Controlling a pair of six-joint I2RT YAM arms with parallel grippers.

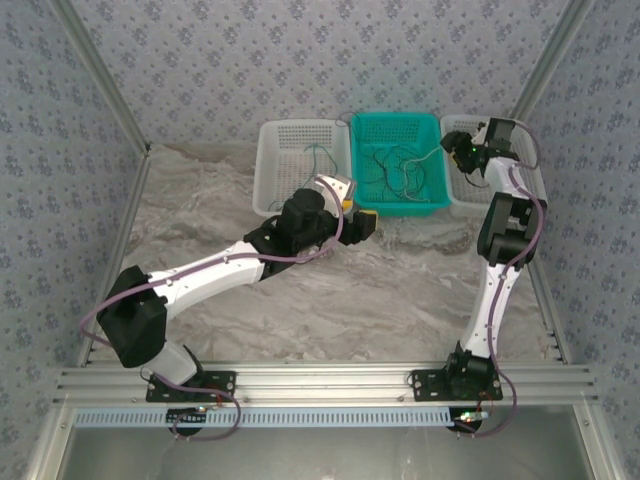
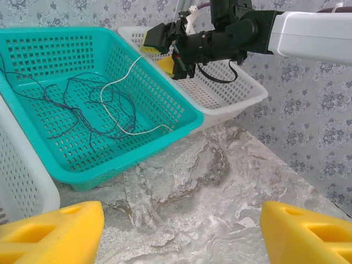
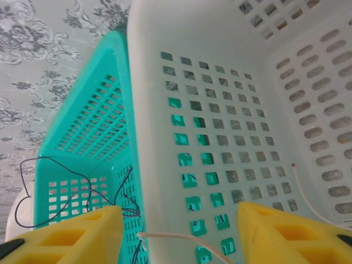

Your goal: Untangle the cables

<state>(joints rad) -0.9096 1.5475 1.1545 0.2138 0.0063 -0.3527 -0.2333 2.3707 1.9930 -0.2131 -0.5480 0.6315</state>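
- I take the teal basket (image 1: 394, 118) as my landmark. The cables (image 2: 88, 104) lie on its floor as a loose knot of dark green and bluish-purple strands looped over one another.
- The whitish cable (image 2: 129, 69) starts in that knot, climbs the teal basket's wall on the right-arm side and crosses the rim into the white basket (image 3: 264, 71) that touches it there.
- In the overhead view one more dark strand seems to lie in the other white basket (image 1: 300, 165), on the teal basket's left-arm side.
- The right gripper (image 3: 179, 209) hovers above the shared rim. Its fingers are spread, and the whitish cable crosses the gap between them without being pinched, as far as I can see.
- The left gripper (image 2: 181, 223) hangs over the marbled table (image 2: 209, 181) in front of the teal basket, fingers wide apart and empty.
- Handling, as I judge it:
  - These wires are nearly weightless and limp, and thin enough to slide out of a loose pinch or snag in the basket's slots.
  - Pulling hard would only tighten the crossings.
- I would grip one strand on a free run away from the knot. The whitish one near the rim looks easiest. I would close fully on it and lift slowly.
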